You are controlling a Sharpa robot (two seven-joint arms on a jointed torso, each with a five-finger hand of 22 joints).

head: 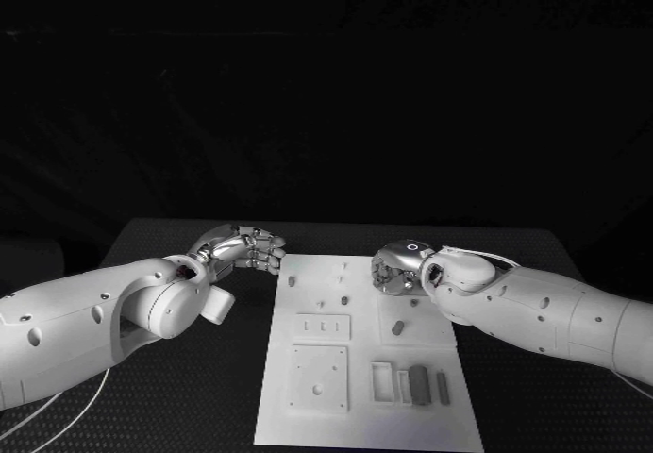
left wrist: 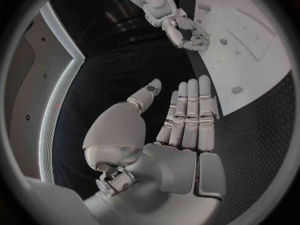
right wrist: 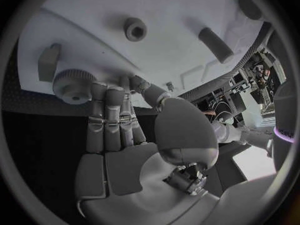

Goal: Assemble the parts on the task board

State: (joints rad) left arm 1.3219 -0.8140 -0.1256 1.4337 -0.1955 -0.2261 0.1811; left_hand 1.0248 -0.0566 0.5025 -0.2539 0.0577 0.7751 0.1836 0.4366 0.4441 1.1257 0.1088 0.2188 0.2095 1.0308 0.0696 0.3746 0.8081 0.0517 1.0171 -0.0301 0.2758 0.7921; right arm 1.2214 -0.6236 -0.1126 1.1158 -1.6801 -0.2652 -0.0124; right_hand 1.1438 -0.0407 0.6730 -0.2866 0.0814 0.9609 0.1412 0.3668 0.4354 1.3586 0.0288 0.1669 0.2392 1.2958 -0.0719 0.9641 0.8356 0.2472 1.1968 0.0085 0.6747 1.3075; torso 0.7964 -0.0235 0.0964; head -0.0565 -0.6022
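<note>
At the far end of the white task board (head: 310, 377), the robot's right hand (head: 400, 267) reaches down over a small knurled gear part (right wrist: 74, 84), its fingers (right wrist: 107, 116) stretched straight toward the piece and touching or nearly touching its toothed rim; whether it has a grip cannot be told. Across the board's left edge, the left hand (head: 245, 248) hovers over the black table (head: 163, 396) with fingers extended side by side and nothing in them. The gear looks light, rigid and small, its ribbed rim likely the best place to pinch. Close beside it lie a ring-shaped part (right wrist: 135, 29), a short cylinder (right wrist: 215, 44) and a small block (right wrist: 47, 60), which could crowd the fingers. Further down the board, several oblong parts (head: 419, 385) sit in a row near the right edge.
</note>
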